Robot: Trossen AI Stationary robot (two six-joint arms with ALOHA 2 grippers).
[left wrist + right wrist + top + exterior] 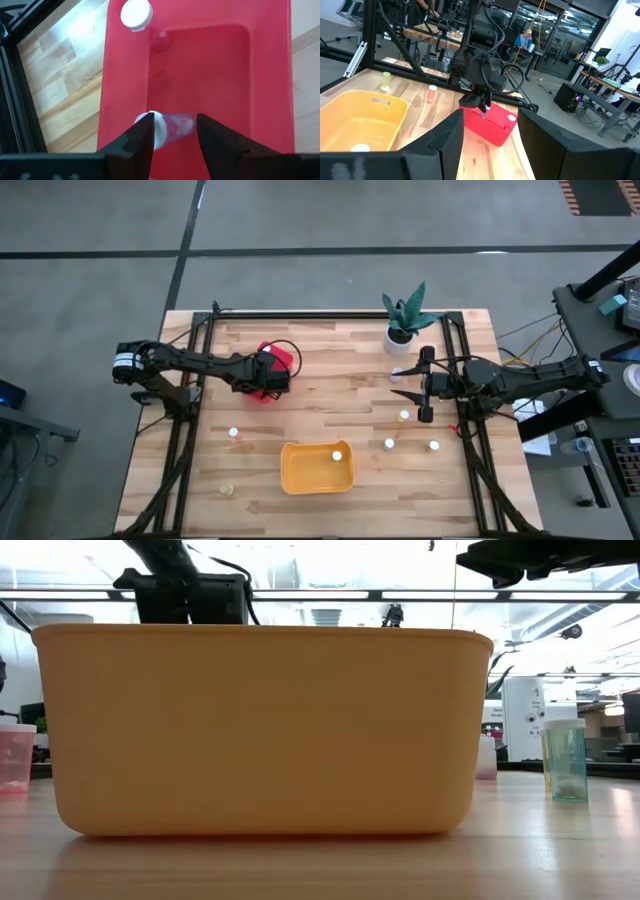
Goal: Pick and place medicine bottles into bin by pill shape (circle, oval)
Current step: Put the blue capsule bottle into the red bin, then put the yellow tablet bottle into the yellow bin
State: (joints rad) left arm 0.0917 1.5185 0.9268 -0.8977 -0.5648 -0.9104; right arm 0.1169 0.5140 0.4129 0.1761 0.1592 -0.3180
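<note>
Left gripper [174, 134] over the red bin [265, 75], fingers parted round a bottle [167, 129] (apparently released); lift straight up. Right gripper [425, 383] open, waiting.

No lettering, label, brand, number or sign can be read anywhere, not on the bottles, the red bin [200, 65], the yellow bin [316, 468], or the machine behind it.

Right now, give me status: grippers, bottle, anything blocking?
Left gripper open over the red bin, bottle lying between its fingers, another bottle already inside. Right gripper open, waiting at table's right. Nothing in the way.
</note>
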